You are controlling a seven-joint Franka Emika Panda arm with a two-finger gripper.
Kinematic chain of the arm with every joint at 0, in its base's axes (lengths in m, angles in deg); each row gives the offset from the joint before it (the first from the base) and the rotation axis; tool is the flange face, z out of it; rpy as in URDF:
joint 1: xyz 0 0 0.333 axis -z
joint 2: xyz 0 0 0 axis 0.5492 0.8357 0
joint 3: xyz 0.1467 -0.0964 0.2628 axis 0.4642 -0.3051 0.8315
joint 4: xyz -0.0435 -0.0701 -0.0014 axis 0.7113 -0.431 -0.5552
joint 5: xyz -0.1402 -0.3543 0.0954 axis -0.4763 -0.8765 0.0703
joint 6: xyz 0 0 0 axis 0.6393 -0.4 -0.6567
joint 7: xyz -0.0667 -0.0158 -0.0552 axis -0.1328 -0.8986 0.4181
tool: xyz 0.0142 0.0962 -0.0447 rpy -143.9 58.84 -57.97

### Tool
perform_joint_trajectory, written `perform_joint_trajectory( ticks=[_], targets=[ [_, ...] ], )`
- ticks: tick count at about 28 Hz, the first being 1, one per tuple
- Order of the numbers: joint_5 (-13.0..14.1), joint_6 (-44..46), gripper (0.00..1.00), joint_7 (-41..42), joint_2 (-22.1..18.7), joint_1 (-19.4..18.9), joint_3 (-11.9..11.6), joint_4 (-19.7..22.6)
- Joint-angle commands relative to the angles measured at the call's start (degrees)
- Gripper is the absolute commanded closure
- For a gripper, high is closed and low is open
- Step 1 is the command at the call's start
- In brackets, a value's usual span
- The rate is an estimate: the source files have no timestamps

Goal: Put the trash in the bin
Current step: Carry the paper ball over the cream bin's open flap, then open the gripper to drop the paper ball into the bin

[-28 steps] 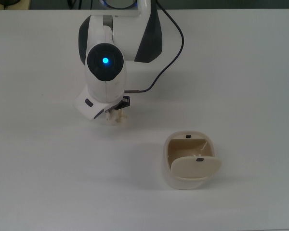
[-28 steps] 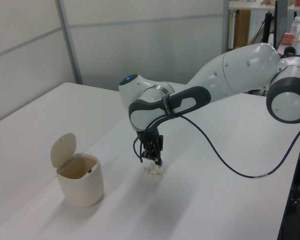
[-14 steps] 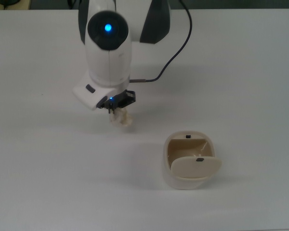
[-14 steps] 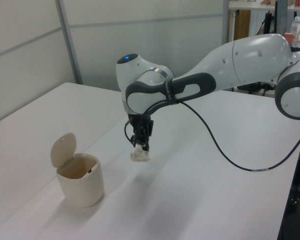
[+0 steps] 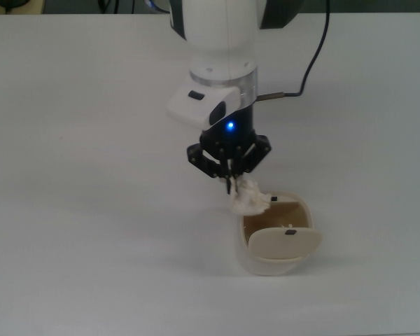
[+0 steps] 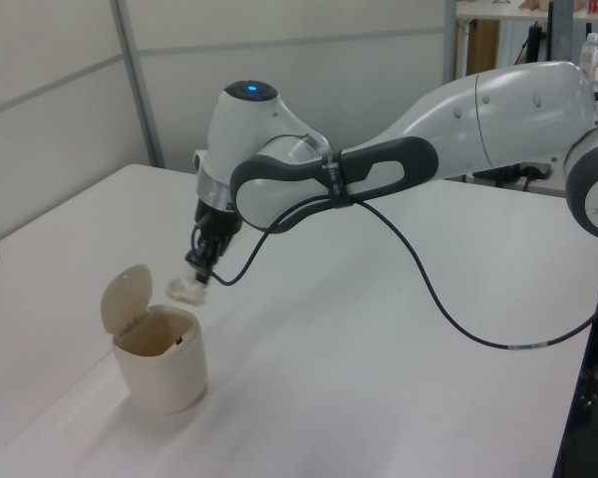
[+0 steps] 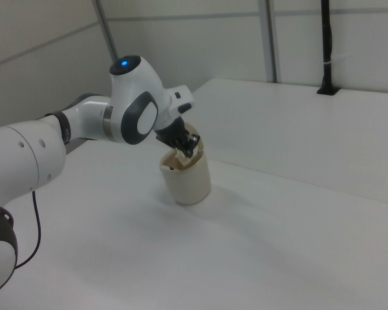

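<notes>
- While the claw point(image 5: 232, 183) stays out of the bin point(image 5: 274, 266), top view: fingers clamped on the trash point(image 5: 248, 199), wad hanging over the rim on the top view's left; flap lid point(image 5: 285, 243) swung up.
- Left view: trash point(image 6: 186, 289) above the bin point(image 6: 162, 363), clear of the white counter point(image 6: 379, 398).
- Right view: claw point(image 7: 184, 146) just over the bin point(image 7: 189, 181) opening; wad hard to make out.
</notes>
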Motion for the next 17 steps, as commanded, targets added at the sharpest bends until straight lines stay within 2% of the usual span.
perform_joint_trajectory(
  ticks=[1,2,3,4,5,6,8,16,17],
  targets=[
    [1.2,-8.9,0.95,-1.5,0.3,0.0,1.5,1.5],
    [1.2,-9.3,0.83,-1.7,0.4,-0.1,1.5,1.5],
    [1.2,-9.5,0.60,-1.7,0.7,-0.1,1.5,1.5],
    [1.3,-9.5,0.27,-1.8,1.1,-0.3,1.5,1.5],
    [1.1,-9.6,0.00,-1.8,1.4,-1.0,1.5,1.5],
    [0.5,-9.7,0.00,-2.0,1.6,-2.4,1.3,1.5],
    [0.6,-9.7,0.00,-2.0,1.9,-2.9,1.1,1.7],
    [1.1,-8.6,0.00,-2.7,1.3,-2.5,0.6,2.1],
    [1.0,-6.4,0.00,-3.9,0.8,-1.8,0.5,2.0]
  ],
)
